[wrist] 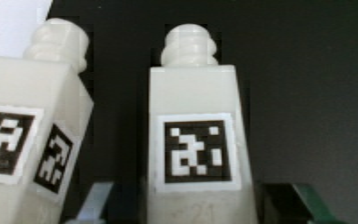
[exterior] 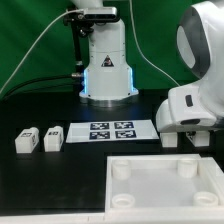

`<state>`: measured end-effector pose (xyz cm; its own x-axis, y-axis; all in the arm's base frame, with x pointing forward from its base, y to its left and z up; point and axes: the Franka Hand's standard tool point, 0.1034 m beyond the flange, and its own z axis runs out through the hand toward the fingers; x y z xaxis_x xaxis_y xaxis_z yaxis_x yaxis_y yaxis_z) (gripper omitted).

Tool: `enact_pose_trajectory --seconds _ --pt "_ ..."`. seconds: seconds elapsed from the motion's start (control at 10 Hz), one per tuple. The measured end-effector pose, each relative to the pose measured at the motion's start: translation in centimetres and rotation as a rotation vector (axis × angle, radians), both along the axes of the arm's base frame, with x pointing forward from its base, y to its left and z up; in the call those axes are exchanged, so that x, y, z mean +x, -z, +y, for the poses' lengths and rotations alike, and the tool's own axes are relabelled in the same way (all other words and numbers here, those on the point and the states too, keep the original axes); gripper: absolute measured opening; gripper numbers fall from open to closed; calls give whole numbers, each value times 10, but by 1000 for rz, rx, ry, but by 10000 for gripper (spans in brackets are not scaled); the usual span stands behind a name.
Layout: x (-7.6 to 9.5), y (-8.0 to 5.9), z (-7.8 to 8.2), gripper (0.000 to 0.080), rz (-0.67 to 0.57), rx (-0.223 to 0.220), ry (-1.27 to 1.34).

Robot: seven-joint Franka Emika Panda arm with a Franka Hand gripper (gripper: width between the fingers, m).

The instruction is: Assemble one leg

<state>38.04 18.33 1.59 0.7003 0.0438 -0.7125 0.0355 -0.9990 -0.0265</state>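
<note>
In the wrist view a leg, a white block with a rounded peg end and a black-and-white tag, lies between my fingers. A second leg lies right beside it. My gripper straddles the first leg with its jaws apart, and a dark gap shows between the leg and one finger. In the exterior view my gripper is low over the table at the right and partly hides these two legs. Two more legs lie at the left.
The marker board lies mid-table between the left legs and my gripper. The large white tray-like piece with round corner sockets lies at the front right. The robot base stands at the back.
</note>
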Motion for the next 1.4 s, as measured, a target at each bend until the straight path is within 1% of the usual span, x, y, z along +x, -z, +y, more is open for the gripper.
enact_pose_trajectory --seconds 0.7,0.8,0.9,1.0,1.1,1.2,1.3,1.4 --pt "0 0 0 291 0 0 0" --pt "2 -1 -1 291 -4 4 -4" --pt "20 -15 -8 291 -48 21 -25" --pt "33 -37 -18 291 -60 52 -52" --pt "56 -64 -28 291 -89 80 -62" --pt "77 -83 -33 291 -175 96 -59" --pt "90 -112 -44 291 -280 96 -50" --pt "92 -135 -51 291 -400 84 -35"
